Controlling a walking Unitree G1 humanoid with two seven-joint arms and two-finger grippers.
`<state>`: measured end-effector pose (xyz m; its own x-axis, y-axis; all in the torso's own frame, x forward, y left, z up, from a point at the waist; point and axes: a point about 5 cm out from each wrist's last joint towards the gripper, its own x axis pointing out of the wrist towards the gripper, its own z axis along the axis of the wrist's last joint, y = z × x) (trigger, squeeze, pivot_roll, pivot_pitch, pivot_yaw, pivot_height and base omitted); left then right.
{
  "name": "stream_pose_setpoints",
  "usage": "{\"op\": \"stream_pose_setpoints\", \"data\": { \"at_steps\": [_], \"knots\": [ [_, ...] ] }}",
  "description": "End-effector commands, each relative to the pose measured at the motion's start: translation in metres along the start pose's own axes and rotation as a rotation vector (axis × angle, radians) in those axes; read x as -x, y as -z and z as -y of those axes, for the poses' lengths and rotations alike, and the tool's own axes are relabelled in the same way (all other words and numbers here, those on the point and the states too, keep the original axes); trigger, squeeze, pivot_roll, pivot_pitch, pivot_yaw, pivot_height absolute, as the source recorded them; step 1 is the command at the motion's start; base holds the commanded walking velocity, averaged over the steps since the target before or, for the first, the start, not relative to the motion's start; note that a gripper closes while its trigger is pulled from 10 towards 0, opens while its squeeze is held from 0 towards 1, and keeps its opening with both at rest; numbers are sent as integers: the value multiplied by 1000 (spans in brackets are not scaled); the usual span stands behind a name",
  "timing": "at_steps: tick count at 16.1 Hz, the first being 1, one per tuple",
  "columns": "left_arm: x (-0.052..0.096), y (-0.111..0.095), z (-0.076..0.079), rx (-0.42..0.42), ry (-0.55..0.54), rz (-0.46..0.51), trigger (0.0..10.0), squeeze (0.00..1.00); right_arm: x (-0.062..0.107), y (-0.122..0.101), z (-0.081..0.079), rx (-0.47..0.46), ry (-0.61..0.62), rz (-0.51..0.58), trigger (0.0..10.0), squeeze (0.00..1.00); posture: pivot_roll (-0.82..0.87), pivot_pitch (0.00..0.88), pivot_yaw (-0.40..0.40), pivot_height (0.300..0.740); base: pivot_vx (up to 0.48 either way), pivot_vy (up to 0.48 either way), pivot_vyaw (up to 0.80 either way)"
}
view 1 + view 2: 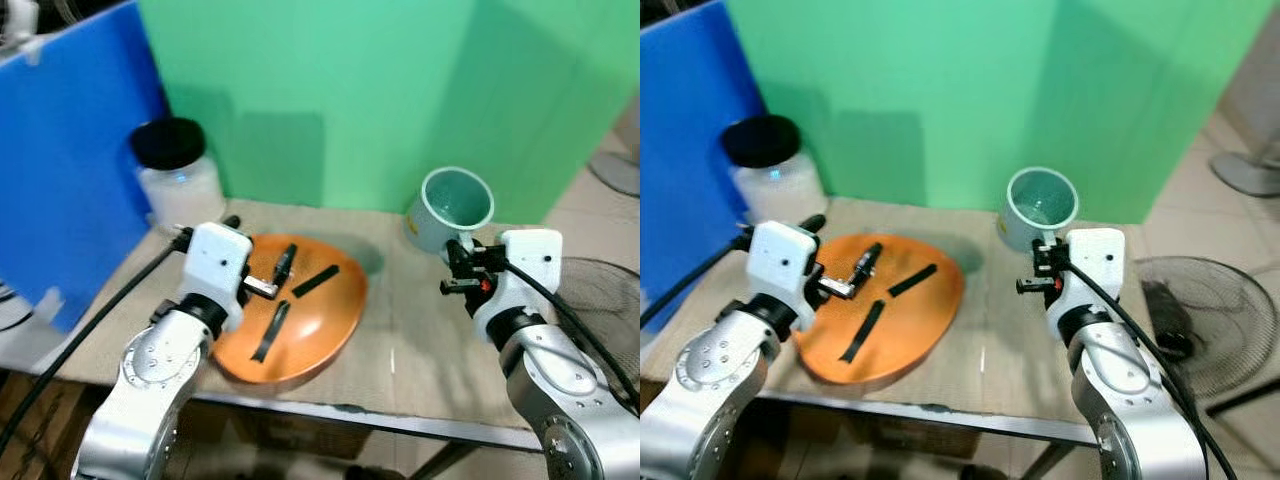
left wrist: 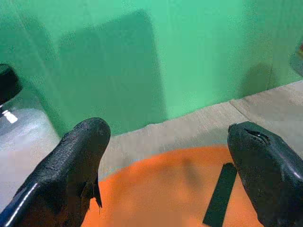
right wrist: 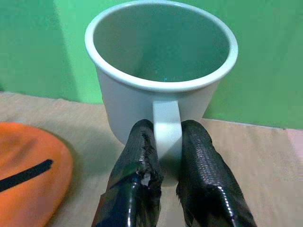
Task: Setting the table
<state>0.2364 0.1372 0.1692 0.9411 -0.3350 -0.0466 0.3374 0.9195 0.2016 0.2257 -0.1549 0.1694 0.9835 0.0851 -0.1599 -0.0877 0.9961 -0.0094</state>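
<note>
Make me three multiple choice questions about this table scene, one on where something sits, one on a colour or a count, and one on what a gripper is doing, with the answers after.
1. Where does the jar with the black lid stand?
A. at the table's back left corner
B. on the orange plate
C. beside the fan

2. How many black strips lie on the orange plate?
A. none
B. two
C. five

3. What is the right gripper doing?
A. hanging open over the plate
B. shut on the mug's handle
C. lifting the jar

Answers: 1 A, it stands against the blue panel, behind the plate. 2 B, both eye views show two strips. 3 B, the right wrist view shows its fingers pinching the handle of the mug, while the left gripper hovers open above the plate.
</note>
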Motion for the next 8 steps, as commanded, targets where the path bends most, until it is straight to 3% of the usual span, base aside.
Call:
{"op": "stream_pose_setpoints", "data": {
  "at_steps": [1, 5, 8],
  "knots": [
    [1, 3, -2, 6, -14, -8, 10000, 0, -1, -1, 1, 11, 19, 3, 10000, 0, 120, 0, -3, 740, 0, 0, -800],
    [1, 2, -2, -7, -18, 1, 10000, 0, 0, 0, 3, 19, 31, -10, 10000, 0, 117, 0, -7, 740, 0, 0, -800],
    [2, 3, -1, -8, -15, 1, 10000, 0, 0, 1, 2, 25, 26, -16, 10000, 0, 115, 0, -6, 740, 0, -299, -800]
  ]
}}
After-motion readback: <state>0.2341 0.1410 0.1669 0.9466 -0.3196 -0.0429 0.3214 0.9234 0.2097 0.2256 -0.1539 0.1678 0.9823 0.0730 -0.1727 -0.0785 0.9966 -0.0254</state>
